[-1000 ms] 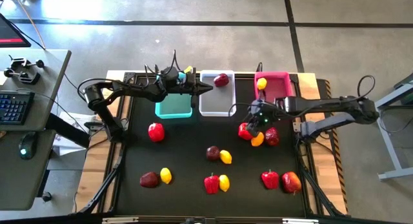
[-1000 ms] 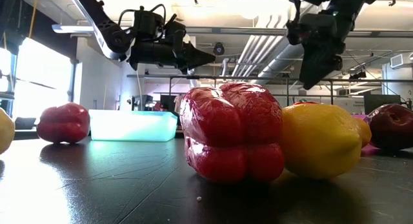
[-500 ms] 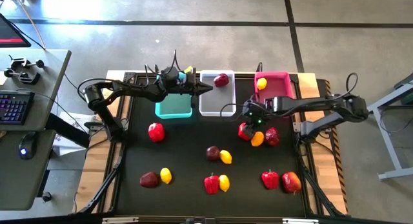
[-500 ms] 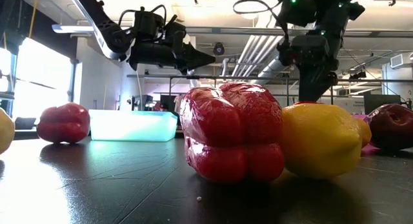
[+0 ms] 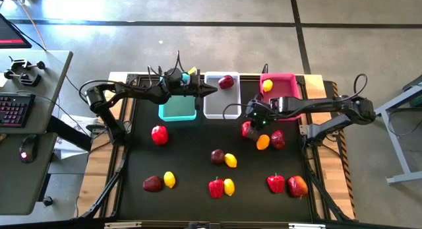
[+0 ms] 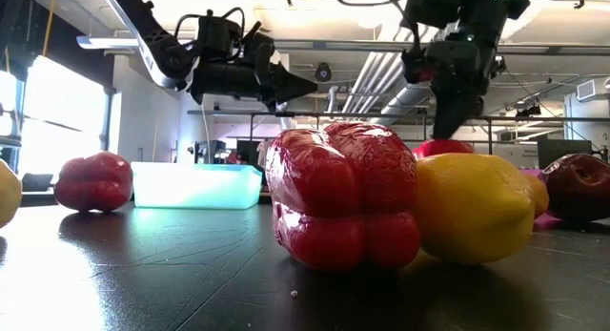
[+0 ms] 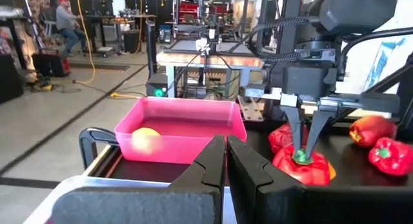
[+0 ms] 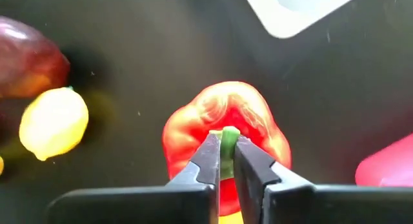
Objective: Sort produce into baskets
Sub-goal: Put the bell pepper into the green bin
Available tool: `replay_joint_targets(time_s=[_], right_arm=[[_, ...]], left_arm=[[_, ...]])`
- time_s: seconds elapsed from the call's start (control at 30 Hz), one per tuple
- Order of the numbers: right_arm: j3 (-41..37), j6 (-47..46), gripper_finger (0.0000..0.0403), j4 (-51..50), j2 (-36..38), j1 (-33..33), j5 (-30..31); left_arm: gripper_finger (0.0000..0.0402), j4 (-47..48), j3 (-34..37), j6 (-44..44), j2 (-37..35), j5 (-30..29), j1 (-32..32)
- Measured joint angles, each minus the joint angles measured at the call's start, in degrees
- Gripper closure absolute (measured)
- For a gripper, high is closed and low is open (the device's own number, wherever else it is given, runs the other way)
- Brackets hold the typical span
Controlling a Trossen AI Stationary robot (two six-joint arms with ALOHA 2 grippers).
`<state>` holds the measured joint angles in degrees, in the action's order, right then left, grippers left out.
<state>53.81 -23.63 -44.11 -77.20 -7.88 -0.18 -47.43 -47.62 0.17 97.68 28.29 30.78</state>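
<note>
Black tabletop [image 5: 191,156], workshop clutter beyond it, and produce scattered all across. At the far edge sit three baskets in a row: teal basket [image 5: 177,109] on the left, white basket [image 5: 220,105] in the middle holding one maroon fruit [image 5: 226,82], pink basket [image 5: 279,88] on the right with a lemon [image 5: 267,86] inside.

Right gripper [image 8: 223,161] is down just near of the white and pink baskets, its fingers clenched on the green stem [image 8: 226,143] of a red pepper [image 5: 248,129]. That's a thin hold on a glossy, hollow-looking fruit: light, I'd judge, but the skin looks slick and the body could swing or twist off the stem. Gripping across the shoulders might be steadier, though the stem does spare the skin. An orange [image 5: 263,142] and a maroon fruit [image 5: 277,139] lie close by on its right.

Left gripper [image 5: 210,90] hovers over the far edge between the teal and white baskets, fingers pressed together on nothing.
</note>
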Motion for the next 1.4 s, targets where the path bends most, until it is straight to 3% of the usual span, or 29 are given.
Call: replay_joint_targets(time_s=[0.17,0.37,0.63,0.83,1.07,1.4], right_arm=[[-1.84,1.38,0.0396,7.62,0.04,-0.02,2.49],[-2.92,3.26,0.0397,22.39,0.04,0.32,2.93],[-2.92,14.47,0.0399,40.54,0.04,0.36,9.14],[-2.92,17.7,0.04,45.99,0.04,-0.44,9.6],[-2.94,18.56,0.04,47.78,0.04,-2.09,10.59],[-2.94,17.63,0.04,52.24,0.04,-3.78,9.45]], left_arm=[[0.0401,-9.55,4.89,-3.65,-0.01,0.78,0.04],[0.0401,-21.68,10.69,-10.39,-0.04,7.46,0.68],[0.0401,-22.81,12.0,-12.95,-0.73,16.85,0.7],[0.0375,-22.23,11.99,-8.59,-2.19,15.27,0.64],[0.028,-20.09,11.98,-4.94,-4.3,10.41,-0.53],[0.0167,-2.78,11.73,4.04,-11.69,-1.88,-3.95]])
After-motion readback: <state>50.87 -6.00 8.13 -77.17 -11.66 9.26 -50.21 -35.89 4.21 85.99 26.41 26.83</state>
